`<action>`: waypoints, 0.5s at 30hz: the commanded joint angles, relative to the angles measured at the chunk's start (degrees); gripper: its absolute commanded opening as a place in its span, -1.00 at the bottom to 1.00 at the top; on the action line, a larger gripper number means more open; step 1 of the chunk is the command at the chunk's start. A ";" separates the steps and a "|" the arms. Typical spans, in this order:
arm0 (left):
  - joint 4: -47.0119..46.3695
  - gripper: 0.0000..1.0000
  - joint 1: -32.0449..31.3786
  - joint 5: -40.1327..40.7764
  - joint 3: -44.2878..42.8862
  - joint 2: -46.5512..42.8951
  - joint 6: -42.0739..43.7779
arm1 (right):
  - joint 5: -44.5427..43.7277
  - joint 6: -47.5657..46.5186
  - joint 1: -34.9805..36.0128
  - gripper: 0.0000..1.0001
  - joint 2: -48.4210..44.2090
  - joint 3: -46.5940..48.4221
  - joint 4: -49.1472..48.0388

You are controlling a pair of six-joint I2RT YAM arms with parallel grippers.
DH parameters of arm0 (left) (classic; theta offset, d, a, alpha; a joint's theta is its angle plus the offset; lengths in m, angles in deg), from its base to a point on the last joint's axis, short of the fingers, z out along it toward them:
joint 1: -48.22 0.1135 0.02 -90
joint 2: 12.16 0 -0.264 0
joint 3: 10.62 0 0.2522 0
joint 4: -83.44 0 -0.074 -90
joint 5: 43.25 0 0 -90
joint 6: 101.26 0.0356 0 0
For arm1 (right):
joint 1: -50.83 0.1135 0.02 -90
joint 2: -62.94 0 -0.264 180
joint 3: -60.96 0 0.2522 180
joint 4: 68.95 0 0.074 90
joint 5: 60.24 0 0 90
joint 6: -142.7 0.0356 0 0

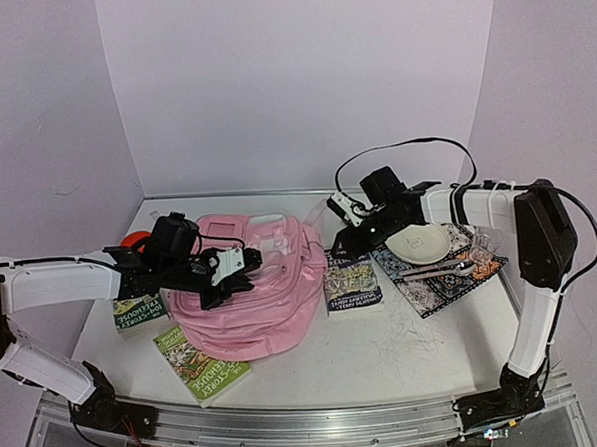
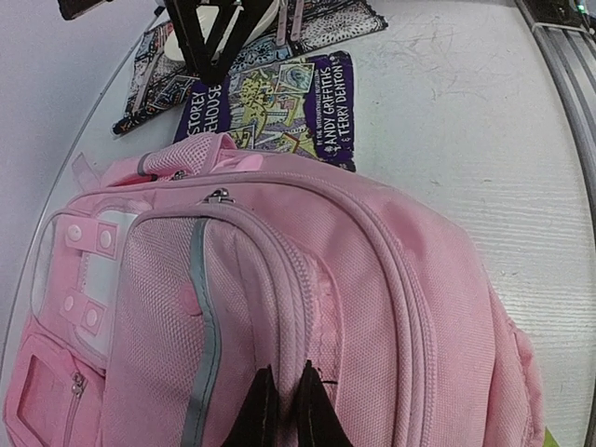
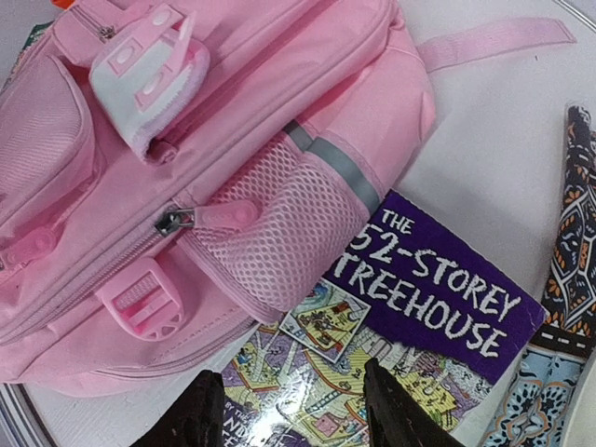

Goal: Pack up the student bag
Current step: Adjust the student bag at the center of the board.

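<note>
- One student bag [image 1: 262,295] is lying flat on the counter [image 1: 385,349], left of centre; it is looking soft, light and floppy.
- I am judging the straps or zip pulls the best hold, since loose fabric would be sagging.
- My left hand [image 2: 284,384] is pressing shut against its fabric; pinching or not, I cannot tell.
- My right hand [image 3: 291,377] is hovering wide and empty over the purple book [image 3: 419,307] beside the bag.
- I am counting three books: one purple, two green books [image 1: 201,364].
</note>
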 commanded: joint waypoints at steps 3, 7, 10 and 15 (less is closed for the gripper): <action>-1.28 -1.00 -0.04 -2.00 -3.53 -1.53 -4.35 | 6.58 -0.82 0.66 0.07 0.79 3.19 -2.35; -1.35 -1.00 0.00 -1.25 -4.73 -1.92 -5.62 | 8.37 -0.88 0.65 0.10 1.67 3.44 -4.38; -1.42 -1.00 0.11 -0.30 -5.63 -2.69 -6.19 | 10.76 -1.45 0.65 0.11 1.46 3.05 -5.31; -1.63 -1.00 1.39 0.00 -7.51 -3.46 -7.71 | 12.54 -2.02 0.66 0.16 0.04 0.51 -7.66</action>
